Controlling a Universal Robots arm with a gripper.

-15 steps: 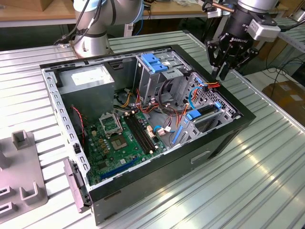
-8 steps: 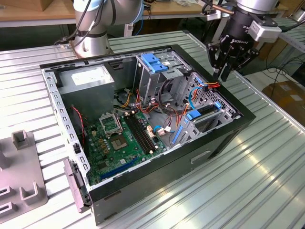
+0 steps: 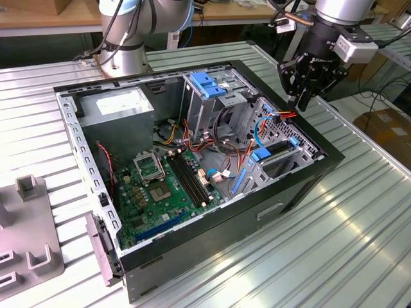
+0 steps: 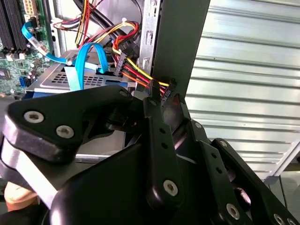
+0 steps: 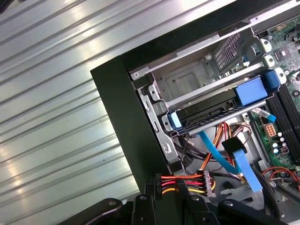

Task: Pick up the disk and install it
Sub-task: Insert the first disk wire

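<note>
claw state: gripper (image 3: 302, 102) part open, fingers apart, cable plug between them
claw place: hovering over the open PC case (image 3: 302, 186) rim, red-yellow power cable (image 5: 183, 182) right at its tips
disk: the disk (image 5: 208, 111) sits in drive cage below the claw, blue rails (image 5: 253, 90) at its ends
progress: judged seated; cabling state unclear
</note>
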